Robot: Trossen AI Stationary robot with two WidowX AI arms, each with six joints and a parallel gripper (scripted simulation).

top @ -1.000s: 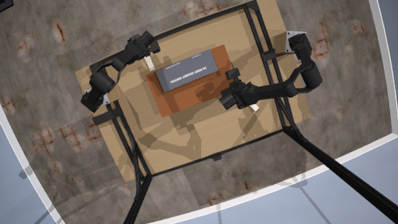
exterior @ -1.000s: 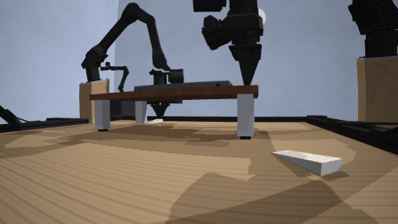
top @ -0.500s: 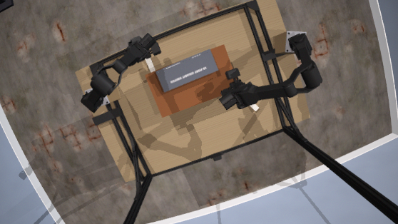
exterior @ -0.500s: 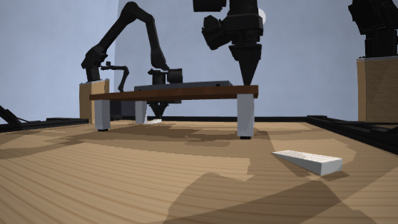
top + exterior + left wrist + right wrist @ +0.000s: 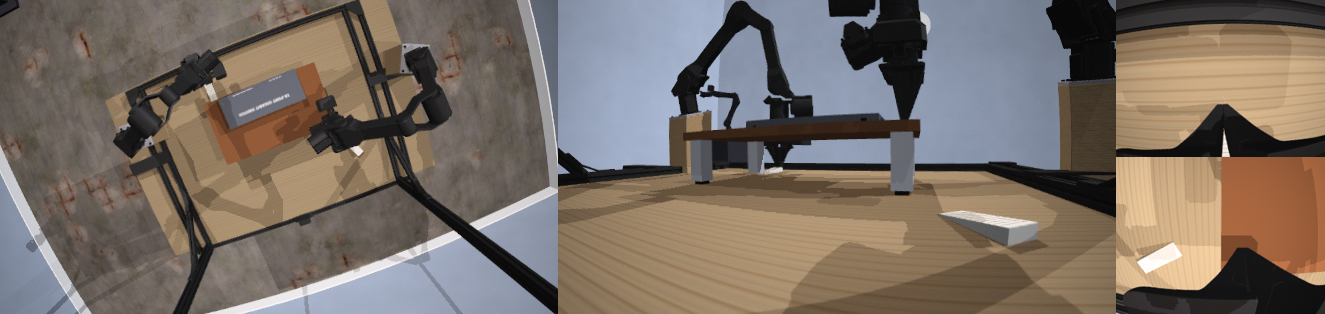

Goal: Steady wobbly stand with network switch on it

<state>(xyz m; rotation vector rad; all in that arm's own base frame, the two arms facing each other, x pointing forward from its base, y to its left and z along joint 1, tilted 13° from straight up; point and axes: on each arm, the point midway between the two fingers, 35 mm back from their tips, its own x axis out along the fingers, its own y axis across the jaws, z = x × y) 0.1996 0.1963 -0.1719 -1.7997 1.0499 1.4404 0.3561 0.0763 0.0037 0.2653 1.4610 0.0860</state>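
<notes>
Apparently, the right hand [image 5: 321, 140] [image 5: 906, 118] [image 5: 1241, 253], fingers together, is bearing on the stand [image 5: 250, 147] [image 5: 838, 132] [image 5: 1270, 209] to stop rocking (switch [image 5: 262, 99] [image 5: 813, 120] resting on top); the left hand [image 5: 215, 68] [image 5: 778, 166] [image 5: 1222, 108], also closed, is probably nudging the far wedge [image 5: 210, 92] [image 5: 774, 170] [image 5: 1225, 150] legward.

Upper face of the grey network switch [image 5: 264, 100] [image 5: 818, 119], near the middle of the worktop's far long edge from the top view's lower margin: large white lettering, "16-PORT GIGABIT SWITCH", inverted in the top view; smaller print illegible.
</notes>
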